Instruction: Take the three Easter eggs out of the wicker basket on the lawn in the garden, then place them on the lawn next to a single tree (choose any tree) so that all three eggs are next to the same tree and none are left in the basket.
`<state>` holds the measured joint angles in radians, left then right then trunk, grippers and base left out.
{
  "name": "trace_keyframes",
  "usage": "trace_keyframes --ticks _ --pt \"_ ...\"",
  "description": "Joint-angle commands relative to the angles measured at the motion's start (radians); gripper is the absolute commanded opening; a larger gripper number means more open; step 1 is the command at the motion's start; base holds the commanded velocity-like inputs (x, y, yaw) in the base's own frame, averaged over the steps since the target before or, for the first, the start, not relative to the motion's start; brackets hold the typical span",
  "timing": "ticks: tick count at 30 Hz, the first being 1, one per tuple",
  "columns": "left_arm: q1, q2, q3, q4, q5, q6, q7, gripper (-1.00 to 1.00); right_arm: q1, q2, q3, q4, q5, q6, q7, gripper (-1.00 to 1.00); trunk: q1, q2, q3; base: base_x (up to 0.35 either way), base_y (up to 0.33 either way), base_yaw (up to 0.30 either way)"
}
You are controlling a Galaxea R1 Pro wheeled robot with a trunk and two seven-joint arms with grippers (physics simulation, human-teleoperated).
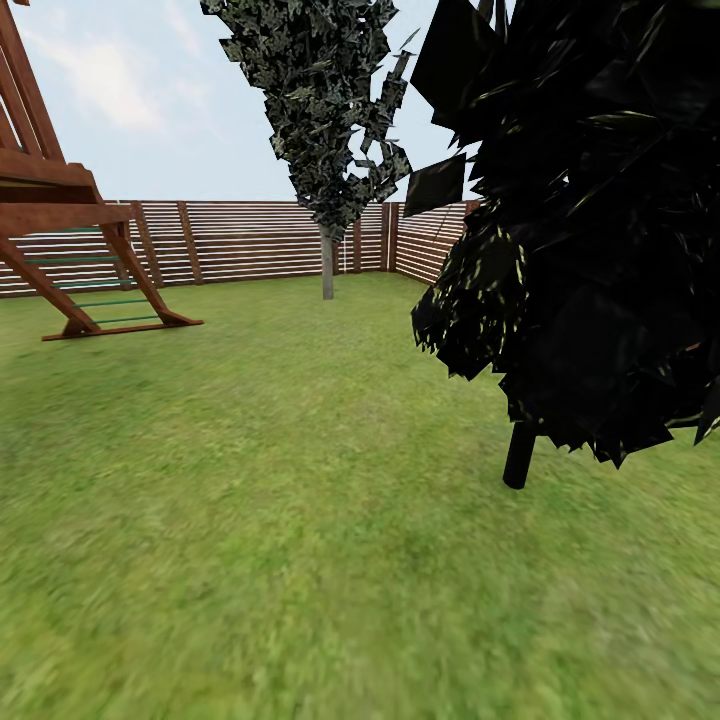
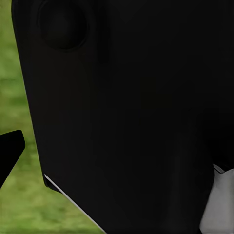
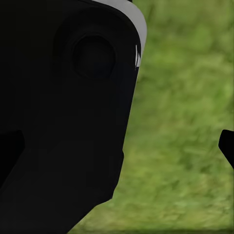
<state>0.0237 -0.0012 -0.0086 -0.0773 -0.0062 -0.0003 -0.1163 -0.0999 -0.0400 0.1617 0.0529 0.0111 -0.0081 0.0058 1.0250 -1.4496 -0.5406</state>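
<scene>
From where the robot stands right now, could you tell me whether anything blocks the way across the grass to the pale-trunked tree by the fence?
Nothing visible does: open lawn runs up to the tree. A dark tree stands to the right of that line, a wooden play frame to the left.

Ahead of me the lawn (image 1: 300, 520) spreads wide and flat, mottled green, running back to the brown slatted fence (image 1: 250, 240) that rings the garden. Against that fence stands a tree (image 1: 327, 262) with a straight, pale grey-brown trunk, upright on the grass near the fence's corner. In front of the fence, closer to me, the grass lies bare and even.
</scene>
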Motion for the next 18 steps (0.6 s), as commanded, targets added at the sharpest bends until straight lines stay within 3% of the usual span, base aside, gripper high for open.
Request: trace_keyframes --ticks 1,18 --pt "0.001 0.0 -0.001 -0.002 -0.001 0.0 -0.002 1.0 -0.001 0.0 0.005 0.002 0.001 -0.001 0.001 1.0 0.0 0.0 -0.001 0.0 0.0 0.0" --pt "0.001 0.0 -0.001 -0.002 -0.001 -0.001 -0.002 1.0 -0.001 0.0 0.005 0.002 0.001 -0.001 0.001 1.0 0.0 0.0 -0.001 0.0 0.0 0.0"
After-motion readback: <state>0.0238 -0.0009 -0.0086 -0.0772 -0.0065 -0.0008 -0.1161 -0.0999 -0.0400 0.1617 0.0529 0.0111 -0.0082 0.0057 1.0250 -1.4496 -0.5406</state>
